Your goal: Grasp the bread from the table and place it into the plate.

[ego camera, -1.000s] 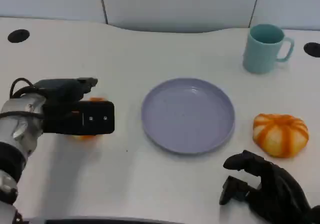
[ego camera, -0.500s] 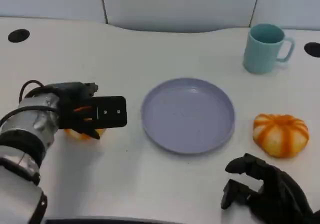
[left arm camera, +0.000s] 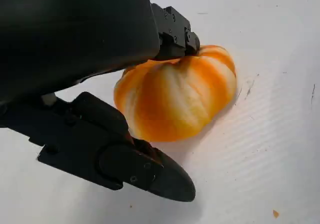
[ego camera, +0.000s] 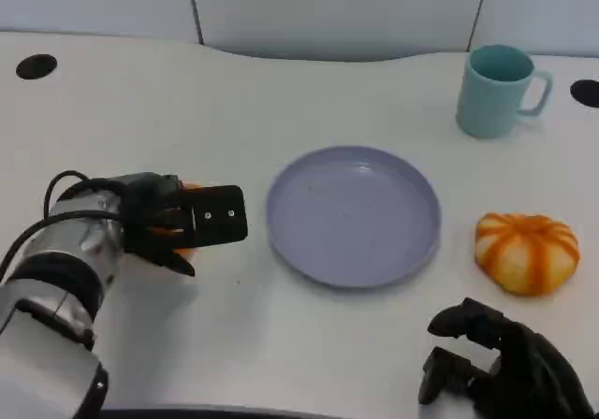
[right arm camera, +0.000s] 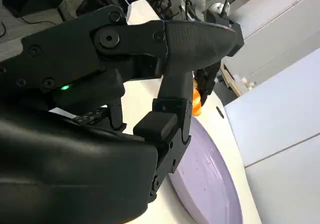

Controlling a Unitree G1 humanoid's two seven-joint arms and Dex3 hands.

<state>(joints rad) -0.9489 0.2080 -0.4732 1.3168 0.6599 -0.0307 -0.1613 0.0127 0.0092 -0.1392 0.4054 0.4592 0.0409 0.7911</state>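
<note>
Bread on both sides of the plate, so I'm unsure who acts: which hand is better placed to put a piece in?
Left. The left hand already has its fingers around the bread beside the plate. The right hand sits curled near the table edge, apart from the other bread.

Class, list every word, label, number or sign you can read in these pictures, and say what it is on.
None can be read. The cup, plate, both bread rolls and table are plain. The right robot hand shows a small green light, not text.
</note>
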